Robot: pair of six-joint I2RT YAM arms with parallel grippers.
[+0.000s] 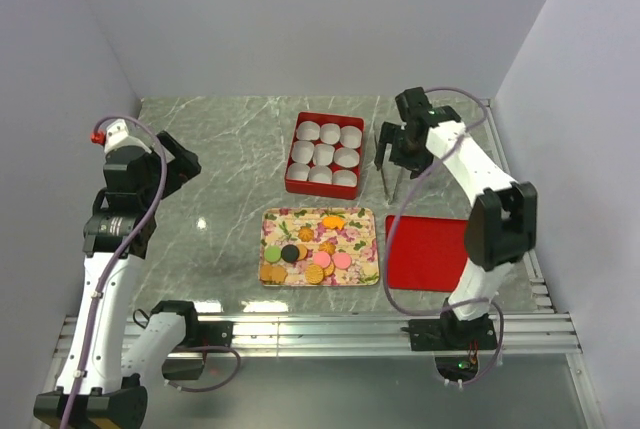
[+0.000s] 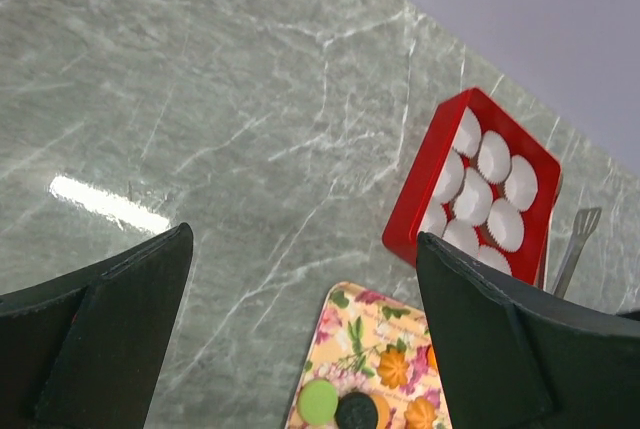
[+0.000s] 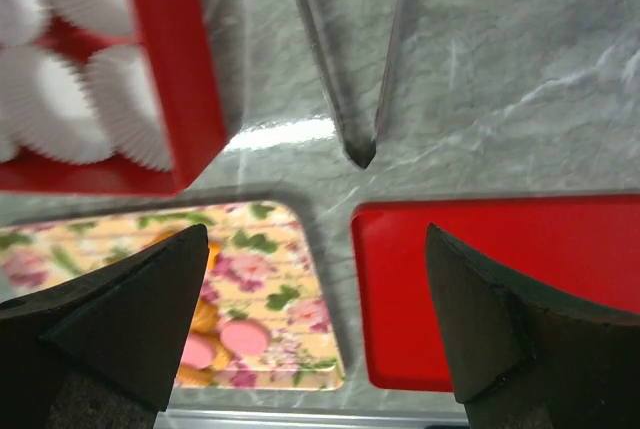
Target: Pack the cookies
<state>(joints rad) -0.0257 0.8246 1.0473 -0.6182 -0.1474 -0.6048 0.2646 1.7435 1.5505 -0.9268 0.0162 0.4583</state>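
Note:
The cookies [image 1: 305, 254] lie bunched on a floral tray [image 1: 362, 225] at the table's middle, in orange, golden-brown, pink, green and black. A red box [image 1: 320, 189] holding white paper cups stands behind the tray. My left gripper [image 1: 183, 161] is open and empty, high above the table's left side. In the left wrist view [image 2: 303, 249] a green cookie [image 2: 319, 401] and a black one show on the tray [image 2: 360, 334], with the box [image 2: 415, 209] beyond. My right gripper [image 1: 398, 144] is open and empty above metal tongs [image 1: 388, 171]. The right wrist view [image 3: 315, 239] shows pink cookies [image 3: 238, 334].
A flat red lid [image 1: 430, 252] lies right of the tray, also seen in the right wrist view [image 3: 500, 289]. The tongs [image 3: 360, 139] lie between the box [image 3: 170, 79] and the right wall. Walls close the table on three sides; a metal rail runs along the near edge.

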